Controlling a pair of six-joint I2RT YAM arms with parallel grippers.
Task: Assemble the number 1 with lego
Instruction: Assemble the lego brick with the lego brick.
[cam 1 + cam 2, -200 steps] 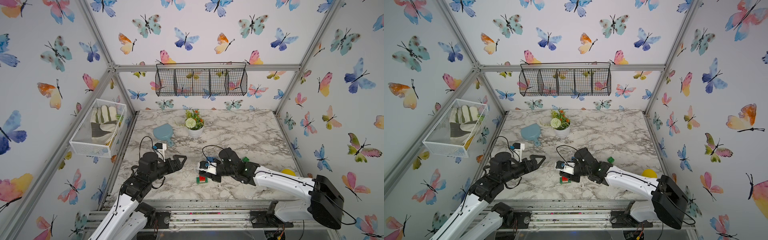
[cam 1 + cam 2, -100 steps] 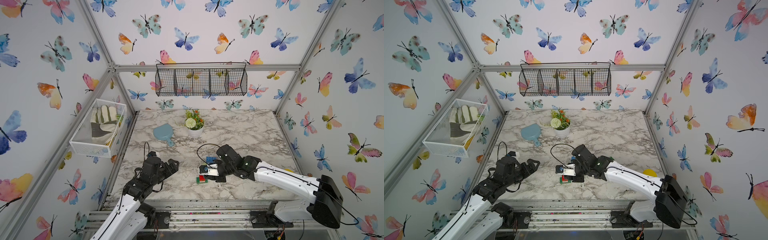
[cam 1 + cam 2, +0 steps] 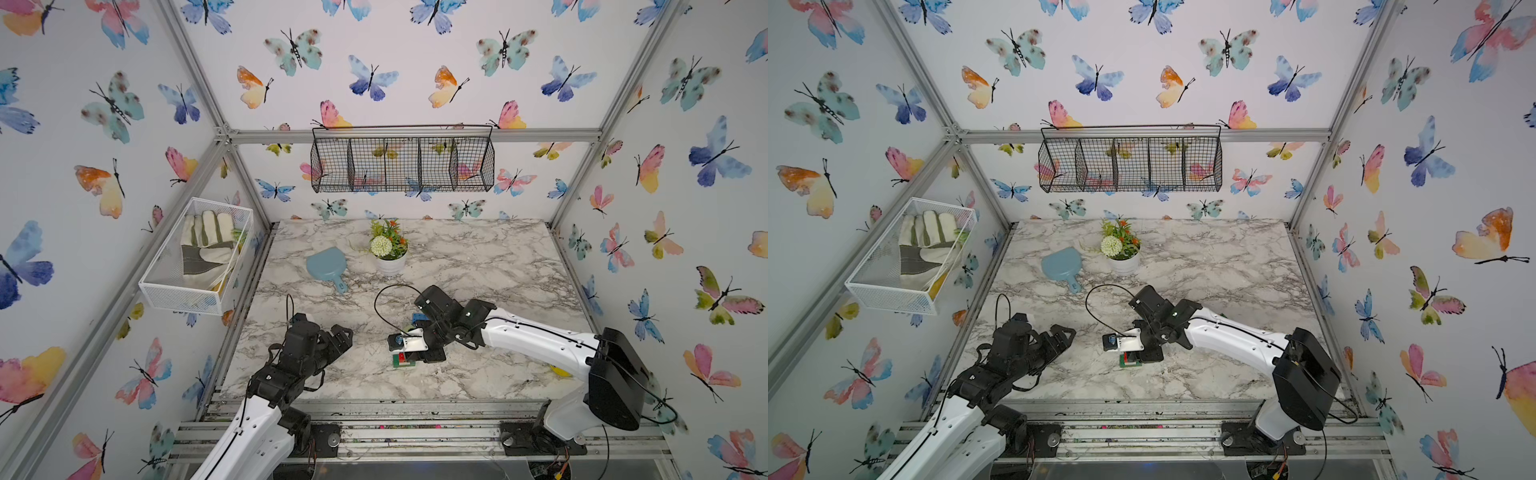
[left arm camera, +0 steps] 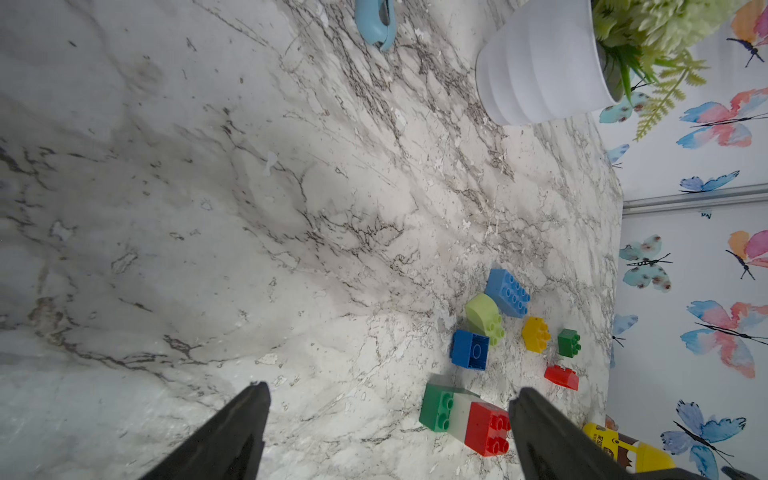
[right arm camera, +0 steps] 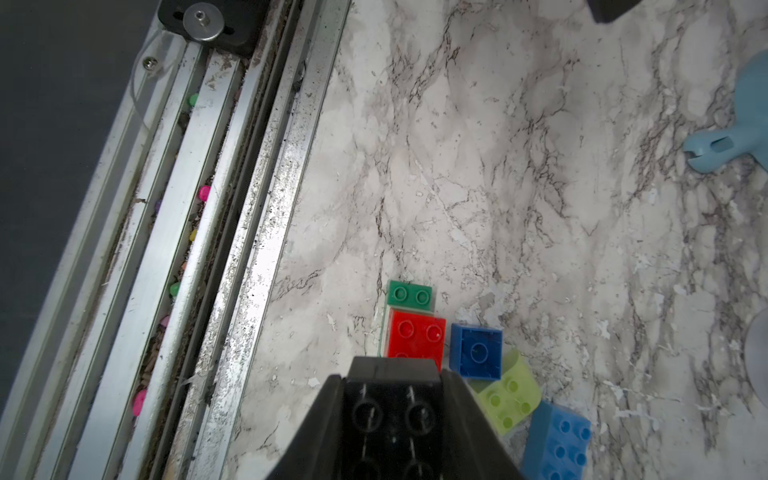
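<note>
Left gripper (image 3: 341, 336) sits around 8 o'clock on the tabletop (image 3: 478, 257), jaws wide apart and empty. At 6 o'clock the right gripper (image 5: 392, 380) has its jaws clamped on a black brick (image 5: 392, 419), right over the green-white-red stack (image 5: 415, 336). Looks like the stacking step to me, so next up is squaring the studs and pressing down. Loose bricks (image 5: 476, 351) are at the stack's 1 o'clock. The jar (image 4: 619, 446) label is too blurry to read.

Right wrist view: black brick (image 5: 392, 424) between fingers of right gripper (image 5: 392, 376), cut off by picture edge. Red brick (image 5: 415, 332) partly hidden behind it. Light-blue long brick (image 5: 557, 440) cropped at edge.
Both top views: right arm (image 3: 536, 336) covers most loose bricks; only edge of green-red stack (image 3: 404, 362) shows.
Left wrist view: yellow-lidded jar (image 4: 623, 446) half hidden behind finger (image 4: 552, 436) of left gripper (image 4: 390, 390); label unreadable.
</note>
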